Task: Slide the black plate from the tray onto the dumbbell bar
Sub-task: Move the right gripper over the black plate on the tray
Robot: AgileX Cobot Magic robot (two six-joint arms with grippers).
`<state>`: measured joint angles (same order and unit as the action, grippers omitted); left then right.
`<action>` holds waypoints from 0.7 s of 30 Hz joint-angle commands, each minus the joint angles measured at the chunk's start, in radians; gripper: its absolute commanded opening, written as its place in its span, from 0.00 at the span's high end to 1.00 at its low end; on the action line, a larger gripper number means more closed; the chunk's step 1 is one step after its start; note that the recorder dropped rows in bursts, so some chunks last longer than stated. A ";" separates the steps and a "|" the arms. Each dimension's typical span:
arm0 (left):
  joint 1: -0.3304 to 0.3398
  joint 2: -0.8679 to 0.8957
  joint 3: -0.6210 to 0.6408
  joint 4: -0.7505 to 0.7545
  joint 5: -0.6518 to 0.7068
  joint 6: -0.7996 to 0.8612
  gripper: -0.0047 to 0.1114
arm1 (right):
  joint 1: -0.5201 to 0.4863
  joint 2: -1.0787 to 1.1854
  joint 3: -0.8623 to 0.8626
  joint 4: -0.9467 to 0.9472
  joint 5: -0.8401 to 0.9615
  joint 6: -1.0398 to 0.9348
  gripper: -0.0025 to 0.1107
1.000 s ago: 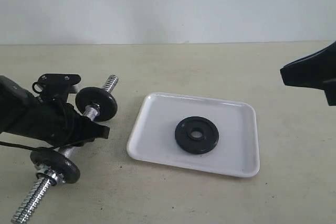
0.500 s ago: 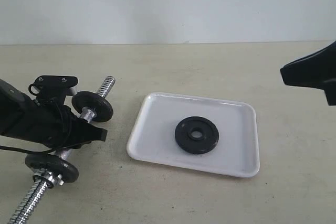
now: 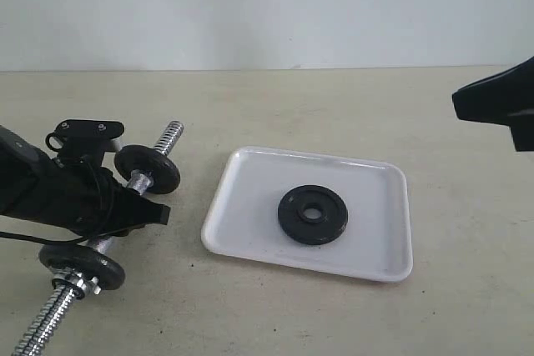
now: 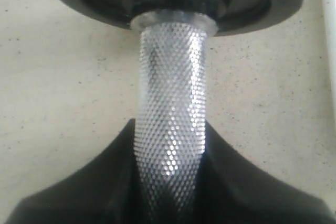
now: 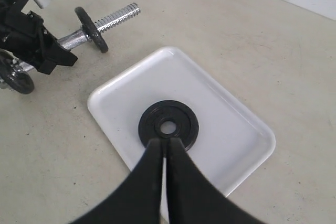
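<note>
Barely begun, by the look. Clamped with the left gripper (image 4: 169, 140) on the knurled middle of the dumbbell bar (image 4: 169, 93). Hovering with the right gripper (image 5: 165, 143), closed together and empty, high up to the right of the black plate (image 3: 332, 221), flat in the tray (image 3: 250, 206). Left to do: grasping, lifting, sliding on.

Bkgd: plain pale grey-white wall (image 3: 267, 6) across the far side, no marks. Below it a flat beige work surface (image 3: 350, 106), matte, w/ fine dark specks & faint scuffs; meets the wall in a straight line. Light soft & even, shadows weak.
</note>
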<state>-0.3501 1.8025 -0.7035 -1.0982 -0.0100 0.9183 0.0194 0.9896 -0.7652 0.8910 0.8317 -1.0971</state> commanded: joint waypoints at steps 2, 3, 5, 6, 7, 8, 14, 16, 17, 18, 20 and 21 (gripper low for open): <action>0.003 -0.017 0.001 0.000 -0.027 0.009 0.92 | 0.001 0.000 -0.004 0.001 -0.028 0.000 0.98; 0.003 -0.017 0.001 0.000 -0.027 0.015 0.92 | 0.001 0.000 -0.004 -0.002 -0.028 0.000 0.98; 0.003 -0.017 0.001 0.000 -0.028 0.019 0.92 | 0.001 0.000 -0.004 -0.021 -0.028 0.000 0.98; 0.003 -0.017 0.001 0.000 -0.036 0.019 0.92 | 0.001 0.000 -0.004 -0.027 -0.028 0.000 0.98; 0.003 -0.017 0.001 0.000 -0.040 0.019 0.92 | 0.001 0.000 -0.004 -0.040 -0.032 0.000 0.98; 0.003 -0.017 0.001 0.000 -0.042 0.019 0.92 | 0.001 0.000 -0.004 -0.047 -0.040 0.000 0.98; 0.003 -0.017 0.001 0.016 -0.042 0.019 0.92 | 0.001 0.000 -0.004 -0.063 -0.085 0.027 0.98; 0.003 -0.017 0.001 0.016 -0.042 0.019 0.92 | 0.001 0.000 -0.004 -0.082 -0.085 0.049 0.98; 0.003 -0.017 0.001 0.018 -0.042 0.019 0.92 | 0.001 0.000 -0.004 -0.096 -0.088 0.067 0.98; 0.003 -0.017 0.001 0.018 -0.042 0.019 0.92 | 0.001 0.000 -0.004 -0.110 -0.092 0.083 0.98; 0.003 -0.017 0.001 0.018 -0.042 0.019 0.92 | 0.001 0.000 -0.004 -0.135 -0.110 0.117 0.98; 0.003 -0.017 0.001 0.018 -0.042 0.019 0.92 | 0.001 0.000 -0.004 -0.140 -0.117 0.131 0.98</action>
<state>-0.3501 1.8025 -0.7020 -1.0877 -0.0134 0.9287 0.0194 0.9896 -0.7652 0.7803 0.7383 -1.0087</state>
